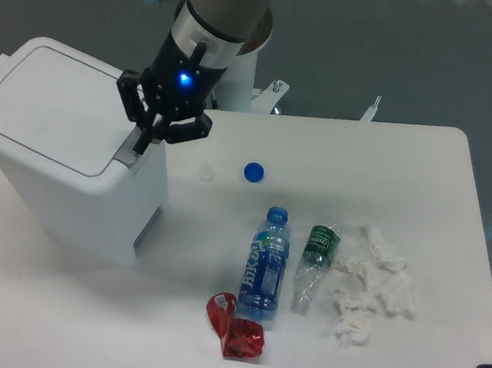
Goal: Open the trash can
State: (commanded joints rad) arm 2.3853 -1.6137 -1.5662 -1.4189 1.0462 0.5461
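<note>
The single camera looks down on a white table (pixel 427 170). The bin (pixel 60 161) stands at the table's left end, by far the largest thing there, its flat lid (pixel 53 106) lying closed. On the bin's right edge sits the grey tab (pixel 134 143).

The gripper (pixel 144 140) hangs over that right edge, directly above the tab, with a blue light glowing on its body. Its dark fingers (pixel 128 102) point down and left toward the tab; the tips seem close together, at or just over the tab, but whether they press it cannot be told, and how far the jaws are spread cannot be told either.

Right of the bin, near its upper corner, a blue cap (pixel 253 172) lies on the table, with a faint white disc (pixel 206 175) between it and the bin. Further right and lower lies a blue bottle (pixel 264 264), and just beside it, on the side away from the bin, a crushed green-labelled bottle (pixel 312 266). Below the blue bottle's base, touching or nearly so, is a red wrapper (pixel 235 328). Furthest from the bin lie crumpled tissues (pixel 373 285), in 1 loose cluster beside the crushed bottle.
</note>
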